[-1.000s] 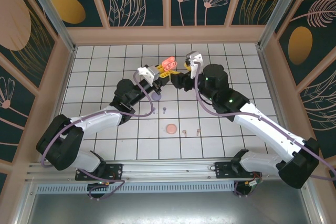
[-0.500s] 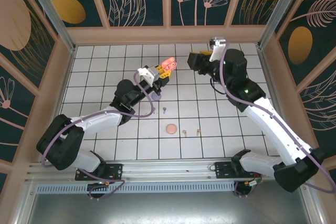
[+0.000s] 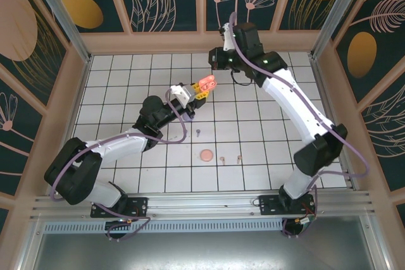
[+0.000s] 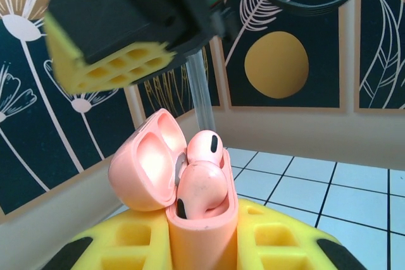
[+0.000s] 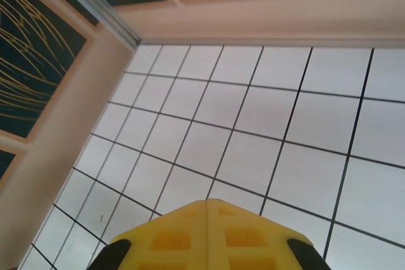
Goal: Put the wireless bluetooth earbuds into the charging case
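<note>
Earbuds [image 4: 201, 189] in salmon pink, 2 of them, sit side by side in the open charging case [image 4: 202, 235], 1 low at the front and the other [image 4: 204, 148] just behind and above it, both touching. The hinged lid [image 4: 147, 162] is tipped back to the left, its pale hollow facing the camera. The left gripper [image 3: 197, 90] is clamped on the case body, whose lower part is wedged upright between the yellow honeycombed pads [image 4: 123, 245], and the top view shows the case held above the white tiled floor [image 3: 266, 131] towards the back middle of the table. The right gripper [image 5: 207, 219] has its 2 yellow fingers pressed flat together with nothing between them; from above it is up near the back wall [image 3: 158, 42], close to the case but clear of it, and in the left wrist view its blurred black body and yellow pad hang above and to the left of the lid without touching. On the tiles nearer the arm bases lie 3 loose buds: 1 lilac [image 3: 198, 133] on its own, and 2 salmon-pink ones [image 3: 222, 159] [image 3: 238, 157] near each other in a row beside a round pink disc [image 3: 206, 155], whose nature is too small to tell.
</note>
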Tool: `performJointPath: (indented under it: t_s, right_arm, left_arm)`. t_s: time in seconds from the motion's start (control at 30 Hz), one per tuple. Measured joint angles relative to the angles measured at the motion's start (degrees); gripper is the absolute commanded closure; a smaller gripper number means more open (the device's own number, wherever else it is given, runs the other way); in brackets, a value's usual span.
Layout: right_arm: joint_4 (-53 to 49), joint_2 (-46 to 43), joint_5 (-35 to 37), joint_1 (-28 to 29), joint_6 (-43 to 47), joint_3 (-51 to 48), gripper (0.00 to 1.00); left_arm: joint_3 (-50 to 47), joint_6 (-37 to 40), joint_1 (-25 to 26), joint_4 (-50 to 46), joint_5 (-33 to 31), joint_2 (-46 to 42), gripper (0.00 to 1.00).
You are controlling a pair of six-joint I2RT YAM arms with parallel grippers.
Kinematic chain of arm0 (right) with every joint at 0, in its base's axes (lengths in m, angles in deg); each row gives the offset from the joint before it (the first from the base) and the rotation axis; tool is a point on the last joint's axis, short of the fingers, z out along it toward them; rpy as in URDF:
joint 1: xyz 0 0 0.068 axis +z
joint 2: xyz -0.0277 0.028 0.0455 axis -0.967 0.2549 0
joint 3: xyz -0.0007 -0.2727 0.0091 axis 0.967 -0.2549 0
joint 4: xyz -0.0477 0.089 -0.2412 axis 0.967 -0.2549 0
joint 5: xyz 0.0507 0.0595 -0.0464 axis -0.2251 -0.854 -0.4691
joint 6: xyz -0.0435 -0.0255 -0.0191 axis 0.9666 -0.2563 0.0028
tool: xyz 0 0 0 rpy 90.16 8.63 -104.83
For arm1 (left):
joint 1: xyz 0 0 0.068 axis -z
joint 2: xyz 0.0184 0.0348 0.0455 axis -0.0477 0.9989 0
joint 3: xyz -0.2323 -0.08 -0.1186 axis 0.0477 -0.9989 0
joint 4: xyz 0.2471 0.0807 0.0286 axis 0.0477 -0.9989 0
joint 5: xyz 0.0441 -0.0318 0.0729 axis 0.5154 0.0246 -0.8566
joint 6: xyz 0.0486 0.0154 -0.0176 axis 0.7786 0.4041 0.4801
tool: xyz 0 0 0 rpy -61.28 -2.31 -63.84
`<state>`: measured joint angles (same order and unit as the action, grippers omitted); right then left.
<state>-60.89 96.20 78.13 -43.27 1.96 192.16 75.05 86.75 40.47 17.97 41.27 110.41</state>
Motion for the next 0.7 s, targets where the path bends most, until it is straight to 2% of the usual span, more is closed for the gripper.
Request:
performJointPath:
  t_s: [0.17, 0.33, 0.57, 0.7]
  right_arm:
    - [-8.3, 6.8, -0.7, 0.5, 2.1, 7.8, 0.99]
    - [-14.1, 7.5, 0.9, 3.0, 4.5, 6.0, 1.0]
    - [-13.3, -4.2, 5.4, 3.5, 3.6, -9.9, 1.0]
    - [-10.5, -15.9, 6.7, -1.2, -1.9, -19.3, 0.96]
  left_arm:
    - [0.0, 0.3, 0.0, -1.0, 1.3, 1.0, 1.0]
    - [0.0, 0.3, 0.0, -2.0, 1.9, 1.5, 1.0]
    - [0.2, 0.3, 0.9, -5.1, 3.8, 3.1, 1.0]
    - [0.8, -0.4, 0.8, -4.0, 2.9, 3.7, 1.0]
